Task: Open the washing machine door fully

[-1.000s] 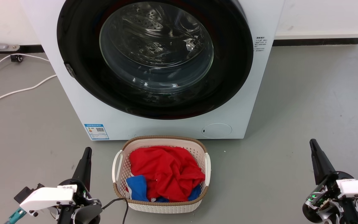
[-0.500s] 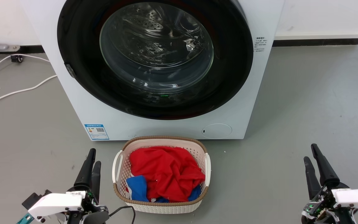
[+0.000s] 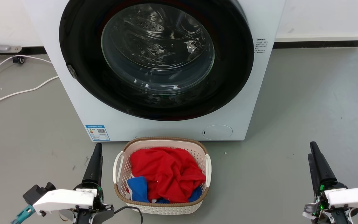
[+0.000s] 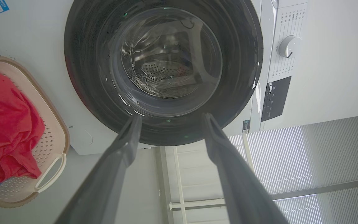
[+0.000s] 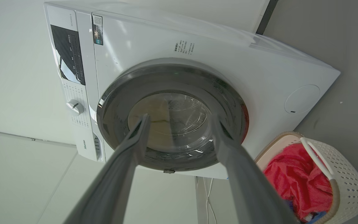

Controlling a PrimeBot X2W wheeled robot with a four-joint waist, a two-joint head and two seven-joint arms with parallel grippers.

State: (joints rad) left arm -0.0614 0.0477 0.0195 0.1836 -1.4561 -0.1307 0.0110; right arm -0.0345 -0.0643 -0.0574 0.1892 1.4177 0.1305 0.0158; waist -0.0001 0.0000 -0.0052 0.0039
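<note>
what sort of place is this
Likely a laundry corner in a lab or test room: a big white front-loading washing machine with a round glossy black door, a white woven laundry basket of red and blue clothes, loose white cables on bare grey floor.

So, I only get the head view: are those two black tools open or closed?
Observer: The left wrist view shows the left tool open, fingers spread, nothing between them.
Operator: And the right one?
Observer: The right tool is spread too, with the washing machine door framed between its fingers.
Operator: What's above the door?
Observer: A white dial and a dark panel, along the top of the washing machine.
</note>
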